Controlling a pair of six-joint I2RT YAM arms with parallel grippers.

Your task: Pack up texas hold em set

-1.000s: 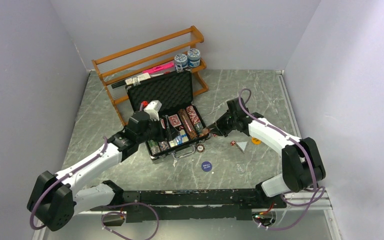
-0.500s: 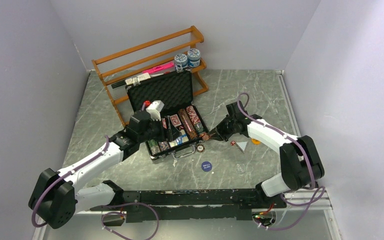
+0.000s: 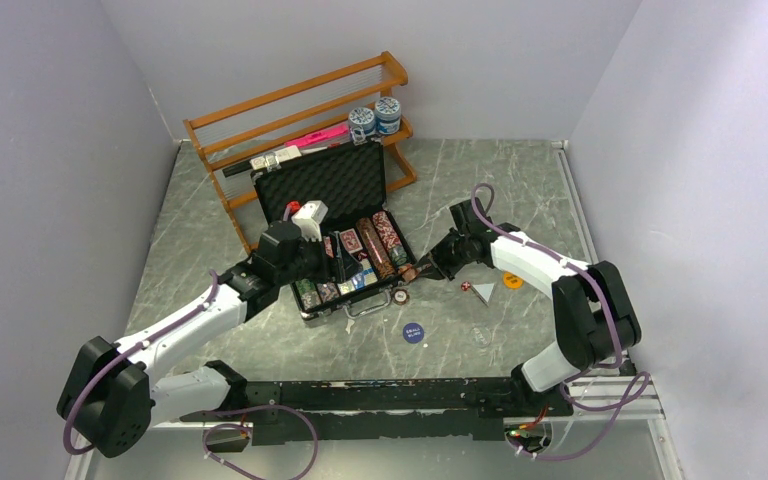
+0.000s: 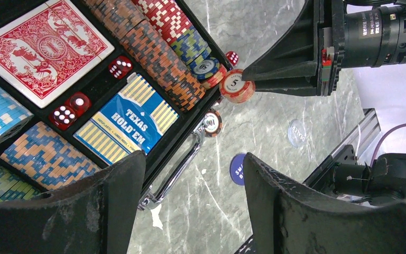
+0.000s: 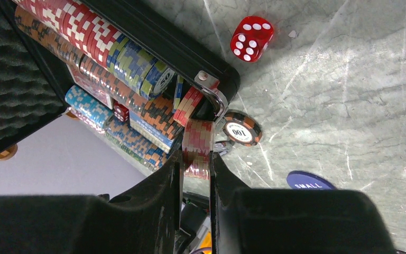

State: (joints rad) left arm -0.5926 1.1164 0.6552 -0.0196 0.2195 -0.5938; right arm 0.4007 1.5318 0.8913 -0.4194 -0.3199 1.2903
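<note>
Chips (image 5: 196,144) pinched in the right gripper (image 5: 195,164) have edged up to the corner of the briefcase (image 5: 153,39) (slotting comes next); left gripper (image 4: 190,169) hangs wide, empty.

Left arm extends from its base toward 1 o'clock; left gripper (image 4: 193,159) jaws stand wide apart, holding nothing. Right arm folds sharply at the elbow, forearm running toward 9 o'clock; right gripper (image 5: 195,166) jaws are closed on a chip stack (image 5: 196,143).

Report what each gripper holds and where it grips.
Right gripper: a small stack of reddish poker chips, pinched between its fingers, apparently across the flat faces. Left gripper: open, holding nothing.
</note>
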